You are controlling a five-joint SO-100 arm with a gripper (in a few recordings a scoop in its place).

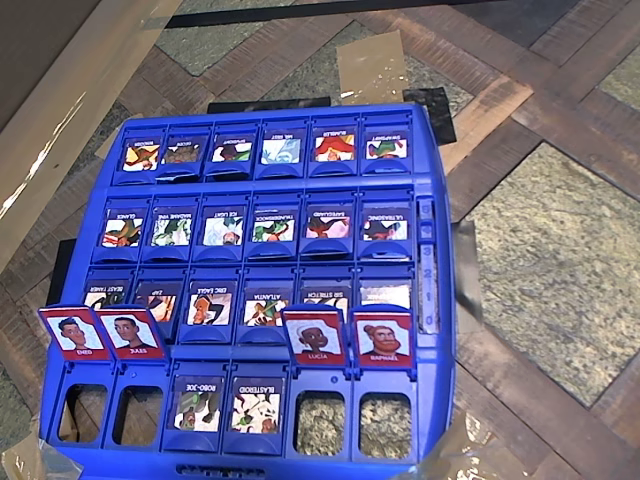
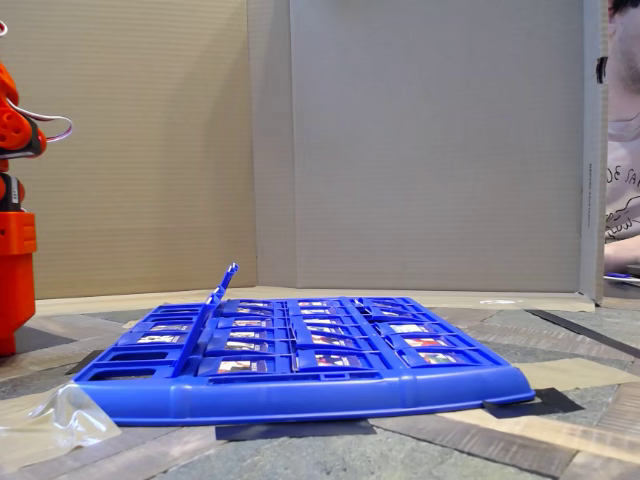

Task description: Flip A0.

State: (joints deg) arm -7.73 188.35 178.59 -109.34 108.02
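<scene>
A blue flip-tile game board (image 1: 446,400) lies flat on the floor, with several rows of picture tiles. In the nearest row of the overhead view, tiles ENED (image 1: 75,333), JULES (image 1: 132,332), LUCIA (image 1: 315,338) and RAPHAEL (image 1: 383,340) stand up, leaving open slots (image 1: 83,412) below them. ROBO-JOE (image 1: 198,405) and BLASTEROID (image 1: 257,405) lie flat, as do all the other rows. In the fixed view the board (image 2: 300,400) is seen from the side, with the raised tiles (image 2: 222,290) edge-on. The orange arm's body (image 2: 14,230) stands at the left edge.
Cardboard walls (image 2: 400,150) close off the back and a cardboard panel (image 1: 50,100) runs along the left. Clear tape (image 2: 50,420) and black tape (image 2: 520,405) hold the board's corners. A person's sleeve and shirt (image 2: 622,200) show at the right edge.
</scene>
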